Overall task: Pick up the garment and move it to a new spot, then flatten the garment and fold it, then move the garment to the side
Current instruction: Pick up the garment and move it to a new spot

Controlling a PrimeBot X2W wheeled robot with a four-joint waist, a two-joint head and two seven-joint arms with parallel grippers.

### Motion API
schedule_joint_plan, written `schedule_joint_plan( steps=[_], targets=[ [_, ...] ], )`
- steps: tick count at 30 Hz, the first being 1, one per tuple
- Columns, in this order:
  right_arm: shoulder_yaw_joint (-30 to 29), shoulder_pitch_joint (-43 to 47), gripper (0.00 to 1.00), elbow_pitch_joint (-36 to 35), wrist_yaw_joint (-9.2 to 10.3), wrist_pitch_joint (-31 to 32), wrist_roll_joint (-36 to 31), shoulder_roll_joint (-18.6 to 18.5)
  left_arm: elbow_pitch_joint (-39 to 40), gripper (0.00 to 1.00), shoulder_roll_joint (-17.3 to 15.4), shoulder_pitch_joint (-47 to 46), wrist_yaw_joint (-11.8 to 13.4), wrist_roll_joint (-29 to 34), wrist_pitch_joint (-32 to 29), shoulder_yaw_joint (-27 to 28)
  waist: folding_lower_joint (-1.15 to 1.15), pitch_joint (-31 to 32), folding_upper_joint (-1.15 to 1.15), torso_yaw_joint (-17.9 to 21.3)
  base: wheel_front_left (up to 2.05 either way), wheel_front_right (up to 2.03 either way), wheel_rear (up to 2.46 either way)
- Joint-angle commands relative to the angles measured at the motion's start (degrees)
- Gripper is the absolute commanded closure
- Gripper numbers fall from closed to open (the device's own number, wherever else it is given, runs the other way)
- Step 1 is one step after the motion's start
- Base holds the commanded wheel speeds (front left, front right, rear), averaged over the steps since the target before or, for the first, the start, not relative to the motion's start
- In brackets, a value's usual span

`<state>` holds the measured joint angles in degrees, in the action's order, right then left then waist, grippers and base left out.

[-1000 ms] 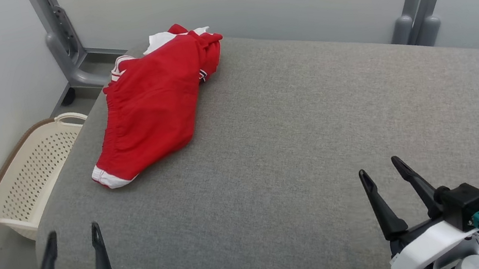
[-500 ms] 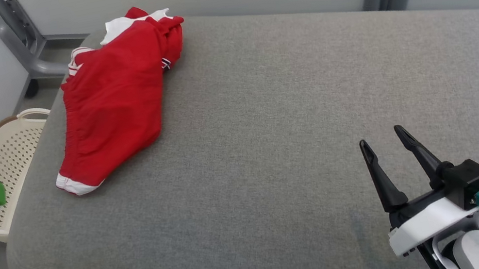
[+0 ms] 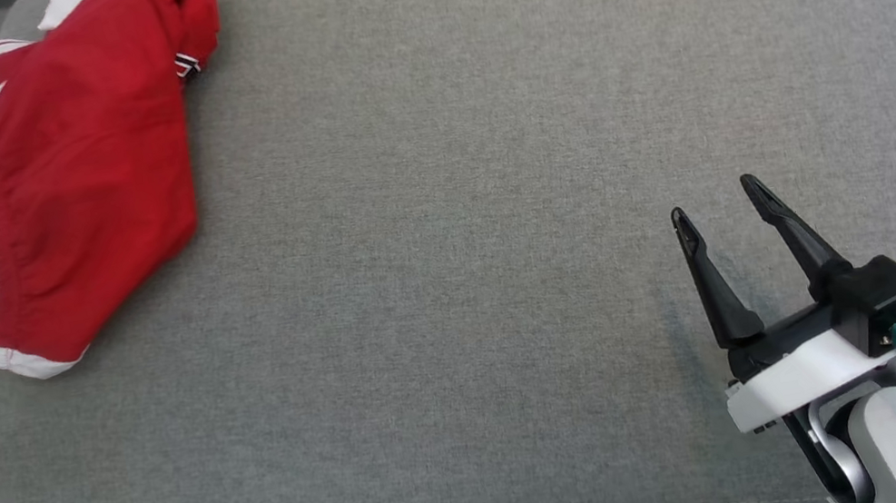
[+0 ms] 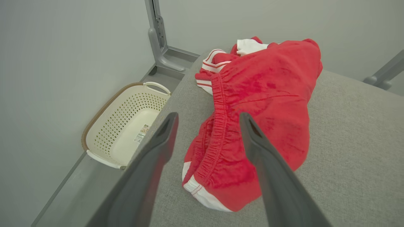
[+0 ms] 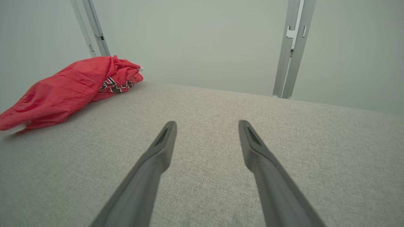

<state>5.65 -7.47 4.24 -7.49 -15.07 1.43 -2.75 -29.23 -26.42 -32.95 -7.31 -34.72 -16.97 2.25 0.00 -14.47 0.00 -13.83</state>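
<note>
Barely started: red garment (image 3: 74, 170) lies crumpled, ungrasped, left claw (image 4: 209, 116) and right claw (image 3: 713, 197) both open, every step left.

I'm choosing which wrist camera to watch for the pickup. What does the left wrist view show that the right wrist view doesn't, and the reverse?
Left wrist view: a cream perforated basket on the floor, and the red garment's elastic band framed by the open left hand. Right wrist view: black-and-white lettering on the garment, and the open right hand over bare cushion. Shared: the garment lying on the grey cushion, metal posts behind.
</note>
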Motion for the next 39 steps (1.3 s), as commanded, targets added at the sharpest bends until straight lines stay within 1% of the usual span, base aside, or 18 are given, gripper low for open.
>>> schedule_joint_plan(
  steps=[1, 4, 7, 12, 18, 25, 26, 27, 28, 29, 30, 34, 39],
  targets=[
    [-0.2, -1.1, 0.0, -0.6, 0.0, -0.3, -0.9, -0.3, -0.9, 0.0, -0.9, -1.1, -0.2, -1.3, 0.7, -0.6, 0.0, -4.5, 0.0, 3.0, 0.0, 0.0, 0.0],
    [-0.4, -1.3, 0.0, -1.1, 0.0, -0.3, -1.8, -0.3, -2.8, 0.0, -1.1, -1.7, -0.2, -3.5, 1.6, -2.0, 0.0, -6.2, 0.0, 3.4, 0.0, 0.0, 0.0],
    [-0.5, -1.4, 0.0, -1.6, 0.0, -0.3, -2.8, -0.2, -5.3, 0.0, -2.2, -2.5, -0.2, -4.3, 2.4, -3.4, 0.0, -7.9, 0.0, 3.7, 0.0, 0.0, 0.0],
    [-0.6, -2.2, 0.0, -2.6, 0.0, -0.3, -4.1, -0.2, -9.7, 0.0, -2.7, -4.2, -0.2, -6.6, 4.0, -4.8, 0.0, -10.8, 0.0, 4.0, 0.0, 0.0, 0.0],
    [-0.8, -2.4, 0.0, -3.5, 0.0, -0.3, -5.0, -0.2, -13.2, 0.0, -2.6, -6.2, -0.2, -8.4, 6.6, -6.7, 0.0, -13.6, 0.0, 4.5, 0.0, 0.0, 0.0],
    [-0.8, -2.8, 0.0, -4.0, 0.0, -0.3, -5.5, -0.2, -16.0, 0.0, -2.9, -8.1, -0.2, -10.3, 7.6, -9.6, 0.0, -15.1, 0.0, 5.0, 0.0, 0.0, 0.0],
    [-0.8, -2.9, 0.0, -4.1, 0.0, -0.3, -5.6, -0.2, -16.5, 0.15, -2.9, -8.4, -0.2, -10.3, 8.0, -10.1, 0.0, -15.3, 0.0, 5.1, 0.0, 0.0, 0.0],
    [-0.8, -3.1, 0.0, -4.2, 0.0, -0.3, -5.6, -0.2, -16.9, 0.44, -2.9, -8.7, -0.2, -10.4, 8.3, -10.7, 0.0, -15.5, 0.0, 5.1, 0.0, 0.0, 0.0],
    [-0.8, -3.2, 0.0, -4.2, 0.0, -0.3, -5.7, -0.2, -17.1, 0.62, -2.8, -9.0, -0.2, -10.4, 8.9, -11.4, 0.0, -15.6, 0.0, 5.2, 0.0, 0.0, 0.0],
    [-0.8, -3.2, 0.0, -4.2, 0.0, -0.3, -5.7, -0.2, -17.3, 0.86, -2.9, -9.3, -0.2, -10.4, 9.6, -11.9, 0.0, -15.7, 0.0, 5.2, 0.0, 0.0, 0.0],
    [-0.8, -3.3, 0.0, -4.2, 0.0, -0.3, -5.7, -0.2, -17.6, 1.0, -3.0, -9.6, -0.2, -10.4, 10.3, -12.4, 0.0, -15.8, 0.0, 5.2, 0.0, 0.0, 0.0],
    [-0.6, -3.5, 0.0, -3.7, 0.0, -0.3, -4.9, -0.2, -18.5, 1.0, -4.0, -10.8, -0.2, -10.4, 13.3, -14.3, 0.0, -15.5, 0.0, 5.3, 0.0, 0.0, 0.0],
    [-0.3, -3.7, 0.0, -3.0, 0.0, -0.3, -3.6, -0.2, -19.8, 1.0, -5.4, -12.2, -0.2, -9.8, 17.6, -15.7, 0.0, -13.4, 0.0, 5.1, 0.0, 0.0, 0.0]
  ],
)
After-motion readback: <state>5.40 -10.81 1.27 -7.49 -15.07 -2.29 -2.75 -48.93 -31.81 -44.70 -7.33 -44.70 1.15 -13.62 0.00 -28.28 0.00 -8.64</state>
